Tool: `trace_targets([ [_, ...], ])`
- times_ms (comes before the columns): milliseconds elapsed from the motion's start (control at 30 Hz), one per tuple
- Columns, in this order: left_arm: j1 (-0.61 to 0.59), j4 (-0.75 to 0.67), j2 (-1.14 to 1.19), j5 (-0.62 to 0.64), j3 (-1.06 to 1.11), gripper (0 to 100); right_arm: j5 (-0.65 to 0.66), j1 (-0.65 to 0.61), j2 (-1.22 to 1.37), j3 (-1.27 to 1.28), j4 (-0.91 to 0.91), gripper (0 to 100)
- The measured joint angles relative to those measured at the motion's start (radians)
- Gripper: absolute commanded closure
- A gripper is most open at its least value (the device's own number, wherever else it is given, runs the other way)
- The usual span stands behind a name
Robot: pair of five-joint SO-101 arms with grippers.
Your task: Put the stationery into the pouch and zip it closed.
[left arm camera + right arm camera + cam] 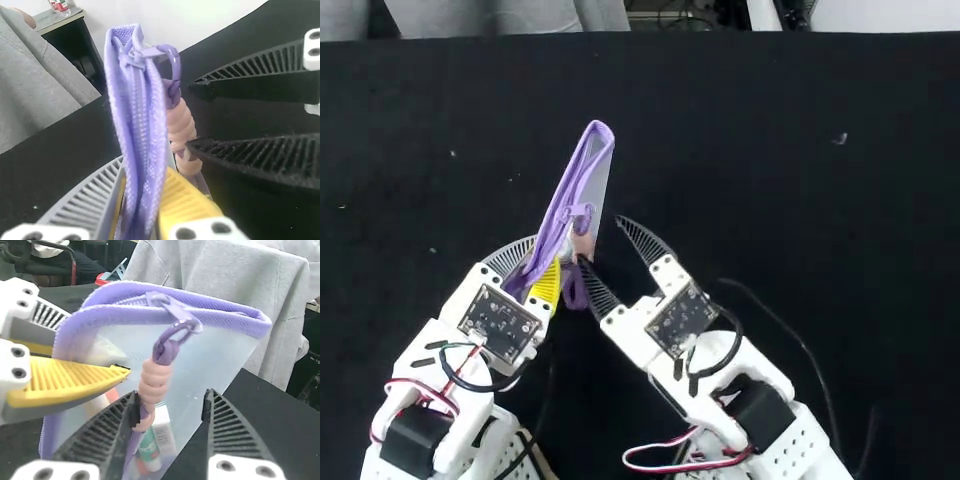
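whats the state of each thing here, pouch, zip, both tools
pouch: held upright, stationery inside
zip slider: partway along the top edge
left tool: shut on pouch
right tool: open, zip pull between its fingers

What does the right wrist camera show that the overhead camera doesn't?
Right wrist view: the stationery lying inside, seen through the clear side of the pouch. High view: the white bodies of the left arm and right arm, with their cables, on the black table. Both: the left gripper clamping the upright purple pouch, the right gripper open beside it.
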Motion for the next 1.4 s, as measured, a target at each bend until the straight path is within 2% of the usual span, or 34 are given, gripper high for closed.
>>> trace_targets([
  [133, 0.000, 0.000, 0.000, 0.000, 0.000, 97, -0.006, -0.006, 0.000, 0.000, -0.005, 81.7],
  [367, 0.000, 0.000, 0.000, 0.000, 0.000, 97, -0.060, -0.006, -0.002, 0.008, -0.038, 95.0],
  [533, -0.002, 0.000, 0.000, 0.000, 0.000, 97, -0.060, -0.006, -0.002, 0.015, -0.063, 94.6],
  [733, -0.002, 0.000, 0.000, 0.000, 0.000, 97, -0.143, -0.006, -0.002, 0.021, -0.066, 82.9],
  [1200, -0.002, 0.000, 0.000, 0.000, 0.000, 97, -0.166, -0.006, -0.002, 0.068, -0.106, 85.5],
  [1400, -0.002, 0.000, 0.000, 0.000, 0.000, 97, -0.166, -0.006, -0.002, 0.068, -0.106, 91.4],
])
